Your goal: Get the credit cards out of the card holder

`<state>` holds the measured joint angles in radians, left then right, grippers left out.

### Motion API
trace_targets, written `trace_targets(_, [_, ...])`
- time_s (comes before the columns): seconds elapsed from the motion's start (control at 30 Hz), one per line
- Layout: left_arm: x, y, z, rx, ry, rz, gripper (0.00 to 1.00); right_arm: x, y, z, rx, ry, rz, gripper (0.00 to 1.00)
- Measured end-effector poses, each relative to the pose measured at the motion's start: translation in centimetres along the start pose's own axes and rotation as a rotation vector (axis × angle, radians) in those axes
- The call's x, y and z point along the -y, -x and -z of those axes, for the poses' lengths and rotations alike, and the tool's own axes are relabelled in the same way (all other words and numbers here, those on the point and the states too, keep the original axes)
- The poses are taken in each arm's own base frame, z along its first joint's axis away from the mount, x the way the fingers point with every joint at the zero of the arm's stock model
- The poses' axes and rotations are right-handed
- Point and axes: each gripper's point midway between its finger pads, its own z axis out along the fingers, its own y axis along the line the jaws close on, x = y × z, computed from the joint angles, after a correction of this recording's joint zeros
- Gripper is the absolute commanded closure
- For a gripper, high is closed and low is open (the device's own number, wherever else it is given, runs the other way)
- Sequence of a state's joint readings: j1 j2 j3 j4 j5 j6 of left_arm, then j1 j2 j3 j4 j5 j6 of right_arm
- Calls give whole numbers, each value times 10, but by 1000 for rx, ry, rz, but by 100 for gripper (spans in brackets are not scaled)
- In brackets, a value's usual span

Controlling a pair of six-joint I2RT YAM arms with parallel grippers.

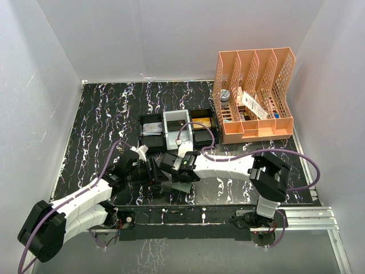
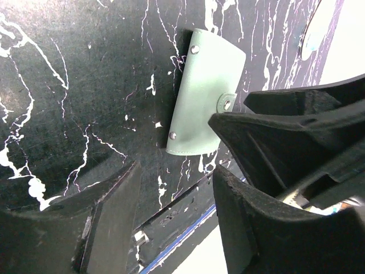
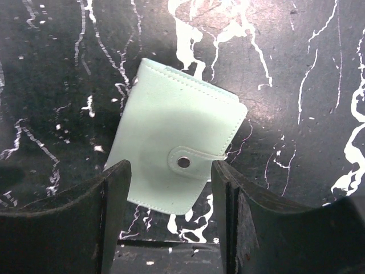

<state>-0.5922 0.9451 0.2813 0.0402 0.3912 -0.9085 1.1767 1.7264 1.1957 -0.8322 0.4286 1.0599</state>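
Sage-green and snapped shut by its tab, the card holder [image 3: 177,142] lies flat on the black marbled table [image 3: 296,68], directly beneath my right claw [image 3: 170,168]. That claw's fingers [image 3: 117,194] stand spread to either side of the holder's near end; I cannot tell if they touch it. My left claw [image 2: 174,177] is spread too and empty, with the holder just beyond its fingertips.
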Motion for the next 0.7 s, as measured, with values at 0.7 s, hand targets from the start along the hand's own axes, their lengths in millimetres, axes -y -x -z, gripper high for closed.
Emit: trace_targets(0.7, [21, 2, -24, -77, 43, -143, 48, 16, -7, -18, -39, 110, -97, 85])
